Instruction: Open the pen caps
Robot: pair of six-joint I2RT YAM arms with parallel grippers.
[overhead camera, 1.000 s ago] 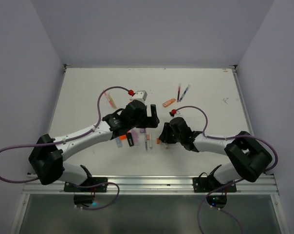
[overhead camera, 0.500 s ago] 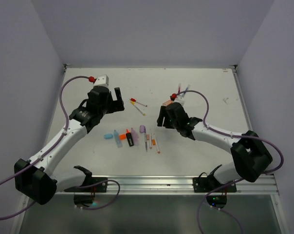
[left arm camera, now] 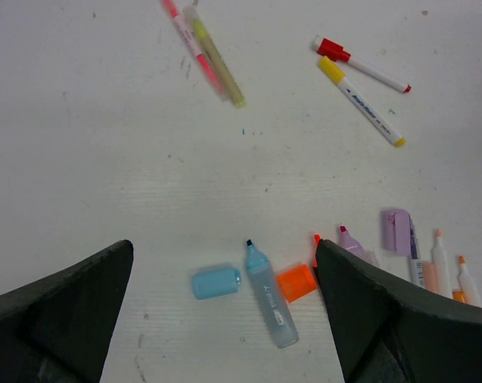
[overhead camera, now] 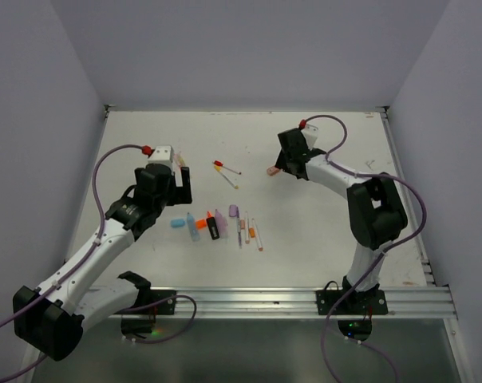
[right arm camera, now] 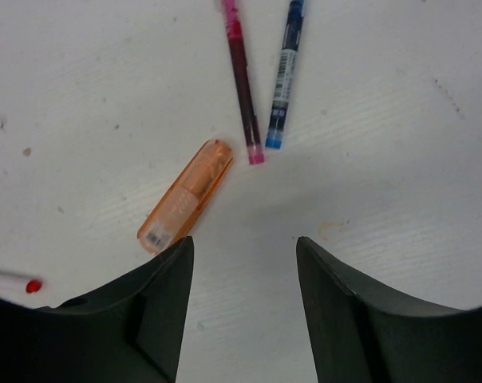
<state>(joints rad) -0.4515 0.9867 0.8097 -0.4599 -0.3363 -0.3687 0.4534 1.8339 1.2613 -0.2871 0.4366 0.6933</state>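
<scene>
Caps lying loose are seen in the left wrist view. A light blue cap (left arm camera: 215, 282) is laid just beside a bare-tipped light blue highlighter (left arm camera: 269, 294), an orange cap (left arm camera: 295, 282) is set against that highlighter's other side, and a purple cap (left arm camera: 397, 231) is placed further right, next to a row of uncapped thin pens (left arm camera: 440, 257). Farther up the table (left arm camera: 105, 159), a red-capped pen (left arm camera: 369, 70) and a yellow-capped pen (left arm camera: 362, 104) are laid side by side, caps on. The left gripper (left arm camera: 223, 249) is held above this cluster with its fingers spread wide — nothing is caught between them. The right gripper (right arm camera: 242, 243) is likewise held spread and empty, near the far side of the table, over an orange highlighter (right arm camera: 185, 197); whether its cap is seated cannot be told. Just beyond it a pink pen (right arm camera: 241, 76) and a blue pen (right arm camera: 282, 72) are laid nearly parallel — their near ends almost touching
</scene>
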